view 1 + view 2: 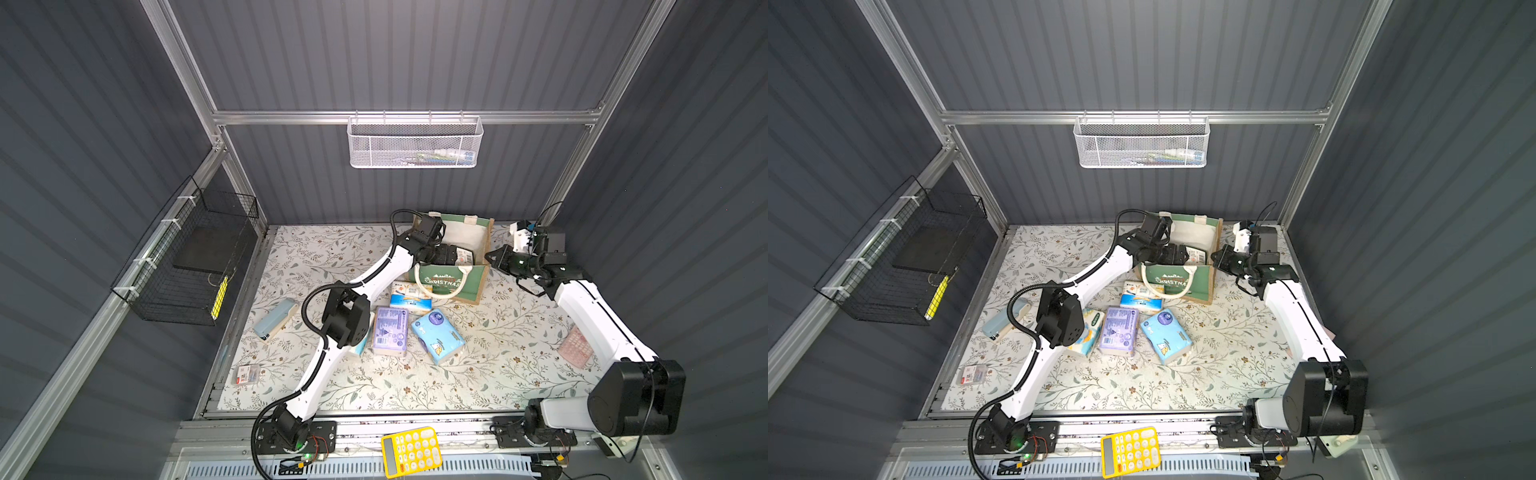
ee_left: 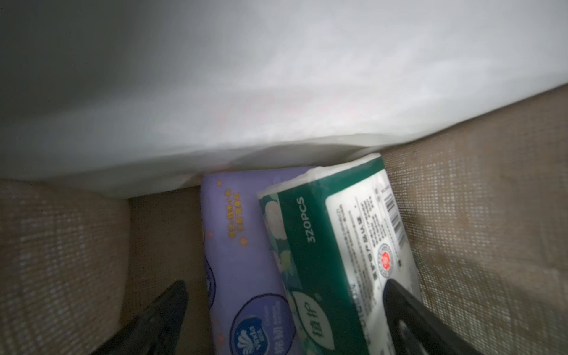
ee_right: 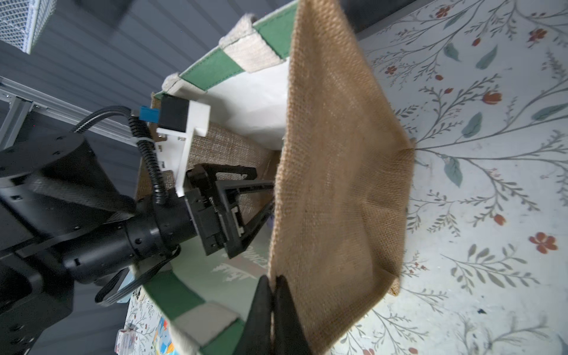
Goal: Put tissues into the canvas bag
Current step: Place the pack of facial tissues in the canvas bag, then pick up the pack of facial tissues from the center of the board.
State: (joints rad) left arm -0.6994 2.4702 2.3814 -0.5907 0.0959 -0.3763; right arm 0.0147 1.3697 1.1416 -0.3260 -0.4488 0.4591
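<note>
Left tool (image 2: 284, 284) is held open over a green pack (image 2: 307, 261) in the bag (image 1: 476, 284); right tool (image 3: 273, 282) is closed. Loose packs (image 1: 390, 330) are judged soft, slippery, best pinched mid-width.

You have the canvas bag (image 1: 476, 282) standing at the back of the table (image 1: 498, 374), right of centre. Inside it the upper pack (image 2: 338, 246) leans across the lower pack (image 2: 233, 246), with the left gripper (image 2: 284, 287) over both, its fingers (image 2: 166, 307) spread to either side, and the right gripper (image 3: 272, 284) pinching the bag's right side wall. Just before the bag lies the near pack (image 1: 411, 300); before that, a row: the left pack (image 1: 1090, 336) half under your left arm's (image 1: 1059, 316) elbow, the middle pack (image 1: 390, 330), the right pack (image 1: 438, 336). The stapler (image 1: 276, 318) lies further left, the small box (image 1: 248, 374) front left, the side calculator (image 1: 575, 345) beside the right arm (image 1: 594, 320), the front calculator (image 1: 411, 451) on the rail (image 1: 457, 428) between the arm bases
</note>
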